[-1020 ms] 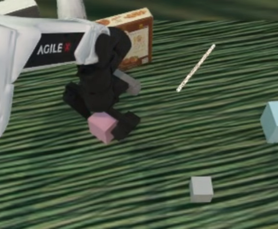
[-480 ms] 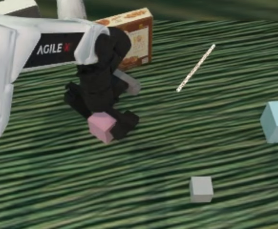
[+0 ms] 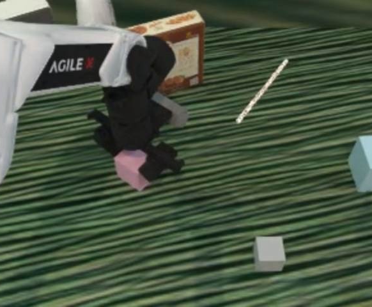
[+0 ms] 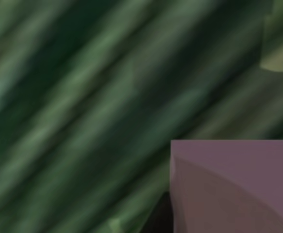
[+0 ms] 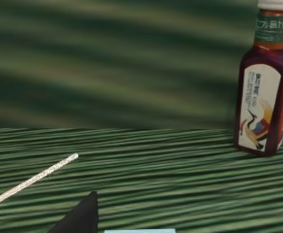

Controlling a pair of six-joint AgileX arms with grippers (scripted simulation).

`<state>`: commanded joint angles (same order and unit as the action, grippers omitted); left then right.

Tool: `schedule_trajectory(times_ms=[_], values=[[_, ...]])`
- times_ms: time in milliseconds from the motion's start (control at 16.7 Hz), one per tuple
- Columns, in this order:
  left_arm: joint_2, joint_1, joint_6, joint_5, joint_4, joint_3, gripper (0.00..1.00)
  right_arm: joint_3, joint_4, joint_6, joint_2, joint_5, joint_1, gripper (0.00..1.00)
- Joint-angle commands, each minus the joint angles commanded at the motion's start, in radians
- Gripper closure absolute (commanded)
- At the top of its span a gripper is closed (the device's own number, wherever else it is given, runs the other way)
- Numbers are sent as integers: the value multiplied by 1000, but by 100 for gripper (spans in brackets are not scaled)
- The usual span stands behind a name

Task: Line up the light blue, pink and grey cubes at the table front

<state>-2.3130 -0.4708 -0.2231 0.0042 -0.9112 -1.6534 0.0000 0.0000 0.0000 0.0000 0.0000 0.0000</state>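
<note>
The table [image 3: 250, 192], streaked in dark and light green, fills the scene. My left arm [image 3: 20, 77] reaches in from the far left, and its left gripper [image 3: 138, 165] is down over the pink cube [image 3: 130, 169] at left-centre, black fingers closed against its sides. A printed box [image 3: 179, 48] stands at the far edge just beyond the arm. The light blue cube [image 3: 371, 163] sits at the right edge, well apart. The grey cube [image 3: 269, 253] lies near the front, right of centre. A thin pale stick [image 3: 261, 91] lies far right of centre. A dark bottle [image 5: 264, 92] stands in the right wrist view; whether the right gripper is open I cannot tell.
</note>
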Motion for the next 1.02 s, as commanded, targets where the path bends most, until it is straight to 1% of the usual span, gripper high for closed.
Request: schedule_trajectory(times_ms=[60,600,720,1020], values=[[0,0,0,0,0,0,100,0,0,0,0,0,0,0],[25,-3,1,5,-11,-10,100,0,0,0,0,0,0,0],[37,-2,-1,8,-46,-38,100,0,0,0,0,0,0,0],[88,12,3,5,-211,-142,100,0,0,0,0,0,0,0]])
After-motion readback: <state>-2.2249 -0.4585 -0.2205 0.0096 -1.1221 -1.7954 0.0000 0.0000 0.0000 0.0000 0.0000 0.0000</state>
